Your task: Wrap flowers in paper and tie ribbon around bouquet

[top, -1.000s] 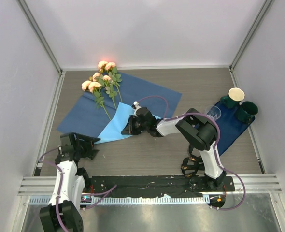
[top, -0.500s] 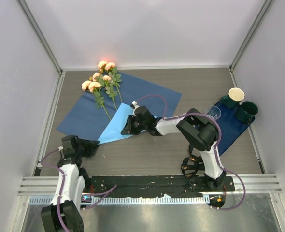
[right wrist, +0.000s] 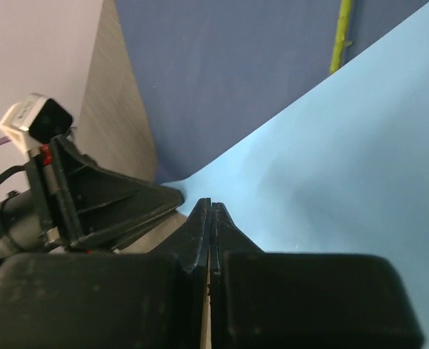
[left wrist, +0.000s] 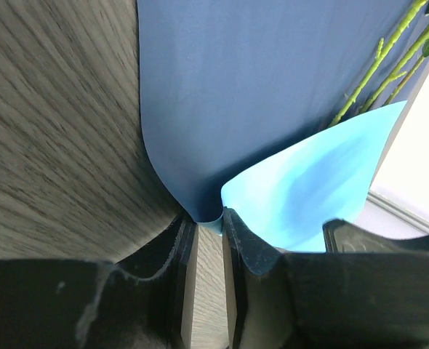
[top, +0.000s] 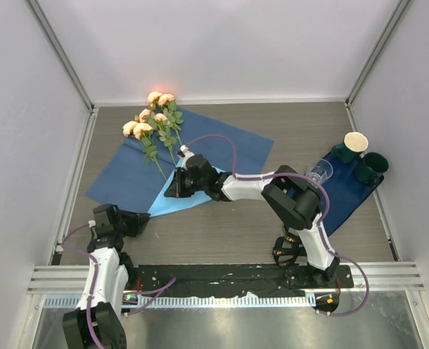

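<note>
The paper [top: 222,142] lies dark blue face up, with its near corner folded over as a light blue flap [top: 172,198]. The flowers [top: 153,120], pink roses on green stems, lie on its far left part; their stems show in the left wrist view [left wrist: 374,73]. My right gripper [top: 177,187] [right wrist: 211,203] is shut on nothing, above the flap. My left gripper [top: 143,218] [left wrist: 209,214] is closed to a narrow gap on the paper's folded corner [left wrist: 203,207]. No ribbon or bouquet is in view.
A dark navy mat [top: 345,193] at the right carries two dark green cups [top: 374,167], one of them white-lined, and a clear plastic cup [top: 321,171]. Grey walls enclose the table on three sides. The left gripper [right wrist: 105,203] shows in the right wrist view.
My right gripper rose and moved left, empty, above the light blue flap. My left gripper's jaws narrowed onto the paper's near corner.
</note>
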{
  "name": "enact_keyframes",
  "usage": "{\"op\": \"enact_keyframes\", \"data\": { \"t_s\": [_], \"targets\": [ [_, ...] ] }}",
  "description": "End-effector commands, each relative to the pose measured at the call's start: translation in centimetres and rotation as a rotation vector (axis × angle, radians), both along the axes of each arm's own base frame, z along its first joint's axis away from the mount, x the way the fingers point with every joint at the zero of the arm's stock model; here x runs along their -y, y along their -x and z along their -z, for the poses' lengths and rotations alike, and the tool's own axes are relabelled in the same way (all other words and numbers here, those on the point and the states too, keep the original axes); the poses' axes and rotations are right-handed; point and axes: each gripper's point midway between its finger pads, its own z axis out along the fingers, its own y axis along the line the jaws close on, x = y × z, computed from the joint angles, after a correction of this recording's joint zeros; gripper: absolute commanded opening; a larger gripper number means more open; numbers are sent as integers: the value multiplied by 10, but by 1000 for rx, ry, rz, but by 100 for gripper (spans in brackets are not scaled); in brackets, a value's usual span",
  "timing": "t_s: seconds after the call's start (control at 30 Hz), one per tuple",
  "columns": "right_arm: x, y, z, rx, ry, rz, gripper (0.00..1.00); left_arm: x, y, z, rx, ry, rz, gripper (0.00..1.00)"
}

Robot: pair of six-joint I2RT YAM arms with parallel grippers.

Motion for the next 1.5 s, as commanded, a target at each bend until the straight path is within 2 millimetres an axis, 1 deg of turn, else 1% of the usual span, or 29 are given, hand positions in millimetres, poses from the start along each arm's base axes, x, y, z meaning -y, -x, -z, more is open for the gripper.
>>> {"op": "enact_keyframes", "data": {
  "t_s": [0.0,0.13,0.2,0.23,0.3,0.33,0.5,0.6,0.67,0.7,0.73,0.77,0.8,0.83,0.87,0.9,0.93,0.97,1.03,1.07,1.13,1.2,1.23,1.27,1.3,1.33,1.37,1.43,1.47],
  "targets": [
    [-5,-16,21,56,80,31,0,-3,-5,-6,39,-44,25,22],
    [3,-21,43,70,169,51,0,-3,-8,-14,62,-52,37,18],
    [11,-23,49,91,211,65,0,-3,-11,-20,83,-78,62,14],
    [18,-26,54,94,245,90,0,-5,-15,-28,105,-94,69,7],
    [23,-26,60,94,275,103,0,-6,-19,-35,128,-117,82,5],
    [27,-26,63,89,294,116,0,-6,-23,-43,149,-141,100,0],
    [31,-16,73,47,297,119,0,-7,-34,-67,207,-235,139,0],
    [33,-12,74,26,277,124,0,2,-44,-90,262,-303,190,0],
    [31,-9,73,1,253,129,0,18,-49,-100,291,-384,263,0],
    [29,-5,71,-13,237,119,0,25,-59,-115,317,-414,287,0],
    [26,-5,67,-28,208,126,0,48,-59,-120,335,-424,371,0],
    [28,-3,68,-41,199,126,0,51,-65,-125,336,-464,380,0],
    [26,1,66,-57,178,115,0,63,-75,-128,329,-486,431,0],
    [25,-3,60,-58,144,123,0,82,-76,-132,344,-495,494,0],
    [29,1,62,-81,131,127,0,89,-79,-130,333,-512,523,0],
    [29,0,52,-81,99,129,0,96,-83,-120,298,-541,574,0],
    [29,-3,45,-81,68,128,0,108,-88,-127,314,-547,611,0],
    [33,-1,43,-101,56,132,0,113,-90,-125,307,-549,638,0],
    [33,-1,24,-114,-15,108,1,124,-98,-116,286,-571,704,0],
    [43,-4,24,-133,-25,126,2,126,-99,-113,276,-577,723,0],
    [49,-8,4,-115,-62,136,6,135,-100,-108,276,-586,784,0],
    [61,-11,0,-115,-66,137,8,143,-105,-106,280,-597,823,0],
    [66,-13,-8,-107,-77,139,12,146,-107,-108,294,-617,848,0],
    [73,-10,-4,-113,-67,140,15,150,-111,-108,299,-624,861,0],
    [85,-16,-3,-98,-52,155,17,160,-109,-111,322,-605,908,0],
    [93,-18,-4,-86,-43,169,25,164,-111,-110,322,-609,924,0],
    [104,-18,-8,-67,-37,180,28,167,-112,-102,303,-616,956,0],
    [122,-26,-13,-19,-14,188,34,180,-114,-103,312,-590,1006,0],
    [129,-27,-22,10,-13,194,35,184,-115,-100,310,-588,1022,0]
  ]
}}
